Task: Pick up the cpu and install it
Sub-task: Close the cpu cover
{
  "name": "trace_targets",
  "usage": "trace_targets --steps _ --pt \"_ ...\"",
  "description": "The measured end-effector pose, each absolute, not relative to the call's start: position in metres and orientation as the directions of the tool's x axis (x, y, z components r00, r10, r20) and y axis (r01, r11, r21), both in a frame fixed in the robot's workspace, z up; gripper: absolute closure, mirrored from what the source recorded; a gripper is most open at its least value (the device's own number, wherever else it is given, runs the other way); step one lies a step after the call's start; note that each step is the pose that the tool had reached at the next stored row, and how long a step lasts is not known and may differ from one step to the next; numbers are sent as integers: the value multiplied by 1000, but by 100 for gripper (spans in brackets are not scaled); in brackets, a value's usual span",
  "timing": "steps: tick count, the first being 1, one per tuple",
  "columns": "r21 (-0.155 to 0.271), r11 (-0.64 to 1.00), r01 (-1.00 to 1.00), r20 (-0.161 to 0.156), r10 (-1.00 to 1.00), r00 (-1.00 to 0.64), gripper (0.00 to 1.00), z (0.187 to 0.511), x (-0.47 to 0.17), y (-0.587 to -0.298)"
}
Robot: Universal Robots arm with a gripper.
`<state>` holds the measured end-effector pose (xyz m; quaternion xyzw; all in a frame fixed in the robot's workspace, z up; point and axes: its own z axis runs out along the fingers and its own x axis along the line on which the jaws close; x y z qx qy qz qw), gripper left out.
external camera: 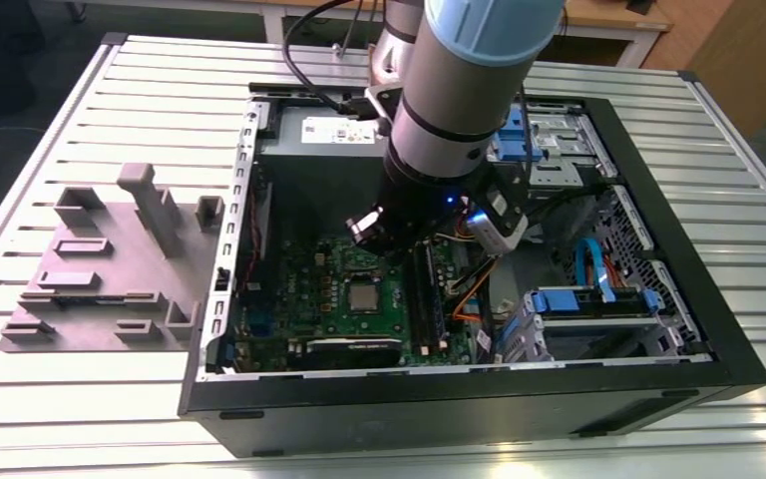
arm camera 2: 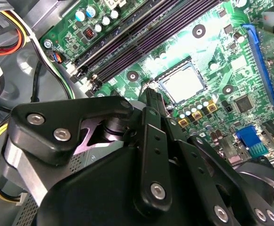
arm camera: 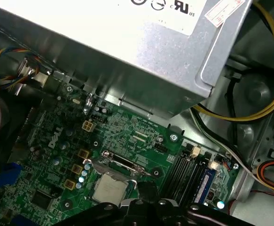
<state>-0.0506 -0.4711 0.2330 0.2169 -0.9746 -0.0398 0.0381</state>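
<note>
cpu [external camera: 362, 295] [arm camera 2: 183, 84] [arm camera: 110, 189] flat in socket, top up, jaws above.

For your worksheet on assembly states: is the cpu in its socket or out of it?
In: the cpu lies flat in the motherboard socket; the gripper hangs just above it.

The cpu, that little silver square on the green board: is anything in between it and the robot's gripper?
Nothing visible. The cpu lies flat in its place on the green motherboard, and the gripper hangs just beside it with only open air between. The memory slots lie off to one side.
</note>
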Motion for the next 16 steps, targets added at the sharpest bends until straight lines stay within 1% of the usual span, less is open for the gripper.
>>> trace_targets --steps 16 --pt "94 903 -420 57 -426 -903 90 233 -51 -474"
